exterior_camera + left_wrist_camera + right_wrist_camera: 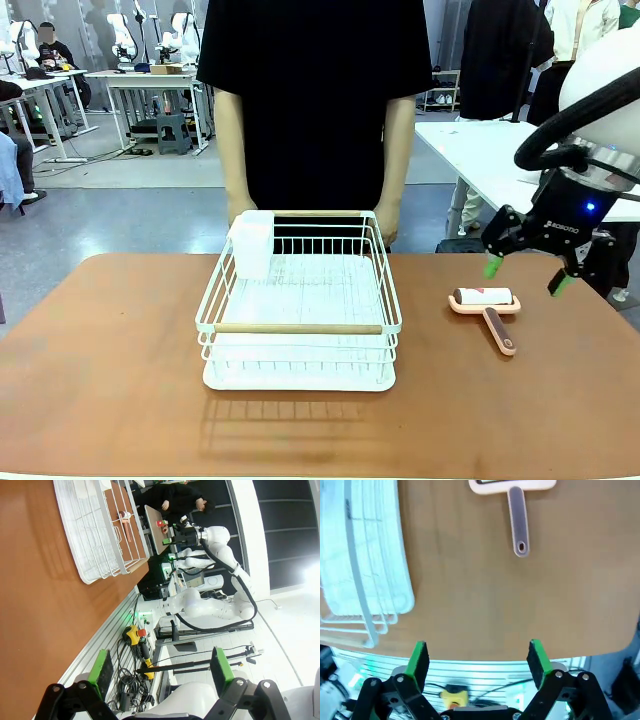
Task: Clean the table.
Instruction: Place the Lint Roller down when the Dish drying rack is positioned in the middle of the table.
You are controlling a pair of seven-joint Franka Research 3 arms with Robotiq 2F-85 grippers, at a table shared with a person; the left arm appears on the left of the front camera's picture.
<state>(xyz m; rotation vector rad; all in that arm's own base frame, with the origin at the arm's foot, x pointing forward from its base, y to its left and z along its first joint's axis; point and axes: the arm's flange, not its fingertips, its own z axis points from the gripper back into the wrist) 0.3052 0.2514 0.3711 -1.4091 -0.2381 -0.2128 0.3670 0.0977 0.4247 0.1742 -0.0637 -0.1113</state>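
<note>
Right gripper (pixel 527 274) hovering above lint roller (pixel 487 305) on table (pixel 100 350), jaws spread, left gripper (pixel 162 672) jaws spread

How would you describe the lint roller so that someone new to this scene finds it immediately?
On the reddish-brown table, look to the robot's right of the white wire rack. The lint roller lies flat there: a white roll in a peach holder with a long handle, the one small loose thing.

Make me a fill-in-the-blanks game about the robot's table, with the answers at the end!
1. The white wire rack sits on the ___ table.
2. The lint roller lies on the rack's ___ side in the front view.
3. The right gripper hangs above the table with its jaws ___.

Answers: reddish-brown; right; open
</note>
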